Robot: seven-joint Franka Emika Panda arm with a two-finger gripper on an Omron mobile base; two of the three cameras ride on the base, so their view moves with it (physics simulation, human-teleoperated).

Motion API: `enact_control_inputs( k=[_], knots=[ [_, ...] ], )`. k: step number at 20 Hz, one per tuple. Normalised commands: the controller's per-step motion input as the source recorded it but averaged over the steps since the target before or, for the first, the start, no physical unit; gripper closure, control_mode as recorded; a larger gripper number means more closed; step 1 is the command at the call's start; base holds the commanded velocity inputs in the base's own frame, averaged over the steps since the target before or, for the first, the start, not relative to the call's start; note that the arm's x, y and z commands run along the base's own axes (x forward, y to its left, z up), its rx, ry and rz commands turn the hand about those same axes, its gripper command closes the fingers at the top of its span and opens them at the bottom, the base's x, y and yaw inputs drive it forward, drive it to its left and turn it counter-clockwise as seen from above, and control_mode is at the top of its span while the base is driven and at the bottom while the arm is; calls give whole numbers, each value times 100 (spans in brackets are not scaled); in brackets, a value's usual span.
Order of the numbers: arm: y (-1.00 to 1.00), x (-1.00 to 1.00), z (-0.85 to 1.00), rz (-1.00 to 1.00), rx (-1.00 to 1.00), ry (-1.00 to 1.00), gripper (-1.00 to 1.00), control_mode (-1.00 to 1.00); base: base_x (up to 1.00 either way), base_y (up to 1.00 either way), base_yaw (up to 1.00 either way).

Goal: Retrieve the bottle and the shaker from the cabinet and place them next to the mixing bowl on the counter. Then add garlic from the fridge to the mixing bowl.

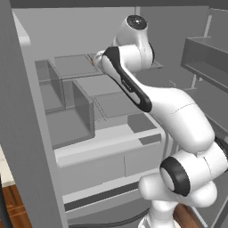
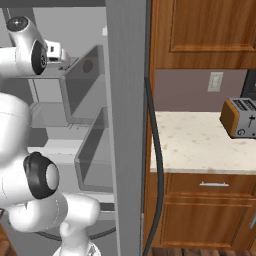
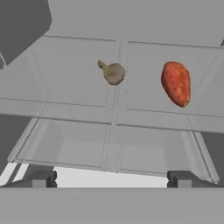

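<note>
Grey fridge shelves, garlic ahead of wide-open fingers

Dark fingertips (image 3: pixel 43 179) of the gripper (image 3: pixel 111 179) stand at 6 o'clock in the hand view, spread fully apart and holding nothing. Beyond them lies a clear glass shelf (image 3: pixel 78 109), and on a farther shelf sits the garlic (image 3: pixel 113 73), a small tan bulb at about 12 o'clock, with its stem tip pointing toward 10 o'clock. A reddish sweet potato (image 3: pixel 176 83) lies well apart from it at about 2 o'clock. From the left base view the arm (image 1: pixel 133 89) reaches into the open fridge (image 1: pixel 26 133). The step in hand looks like the reach for the garlic: it calls for centring the bulb between the fingers, going over the near shelf edge without clipping it, and closing across the round body, not the stem.
</note>
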Motion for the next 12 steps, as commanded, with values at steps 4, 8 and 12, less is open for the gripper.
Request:
enact_control_inputs(
  k=[4,8,12],
  knots=[
    [11,37,-2,0,0,0,-100,-100,0,0,0],
    [7,36,-25,0,0,0,-100,-100,0,0,0],
    [7,42,-30,0,0,0,-100,-100,0,0,0]
  ],
)
